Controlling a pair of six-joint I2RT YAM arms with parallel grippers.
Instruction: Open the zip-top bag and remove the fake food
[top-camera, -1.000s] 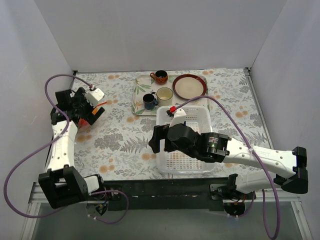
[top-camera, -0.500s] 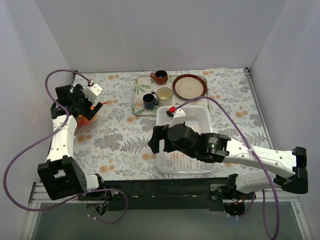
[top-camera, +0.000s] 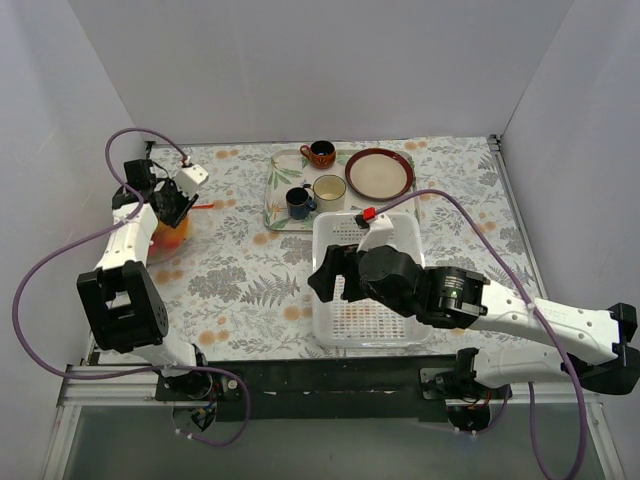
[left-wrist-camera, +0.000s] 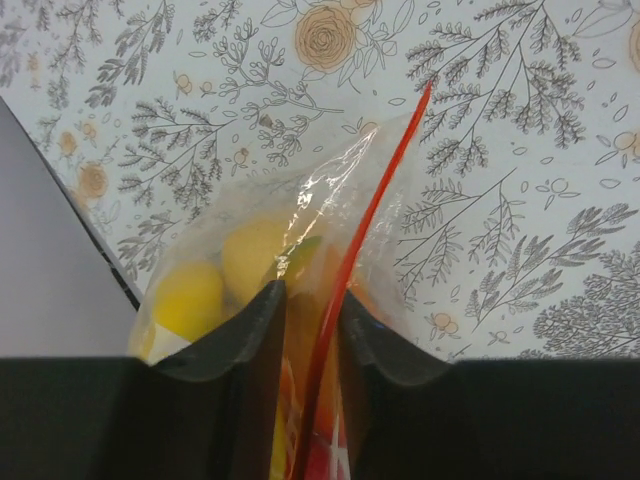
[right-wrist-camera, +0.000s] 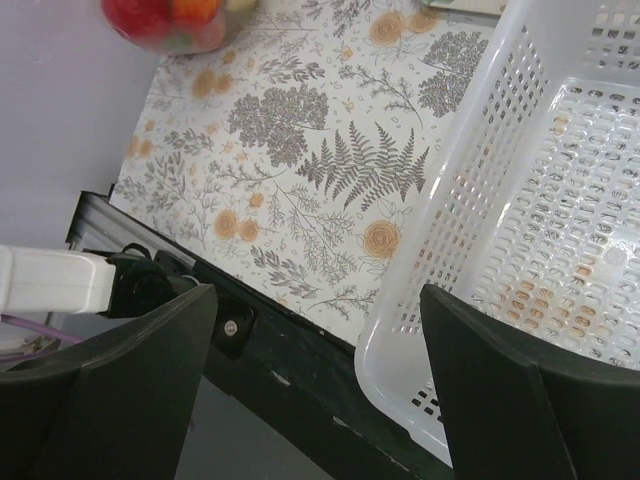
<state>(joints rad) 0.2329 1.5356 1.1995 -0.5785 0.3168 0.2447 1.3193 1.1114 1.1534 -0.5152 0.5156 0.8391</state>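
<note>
Jaws of the left gripper (left-wrist-camera: 306, 300) pinch the zip-top bag (left-wrist-camera: 245, 245) at its mouth.

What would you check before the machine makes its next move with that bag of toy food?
1. Left tool pinching the zip-top bag at its red zip strip: ok.
2. Fake food inside the bag: ok.
3. Bag mouth open: not ok, the strip looks shut.
4. Right tool open: ok.
5. Right tool at the bag: not ok, it hangs by the white basket, far off.
</note>
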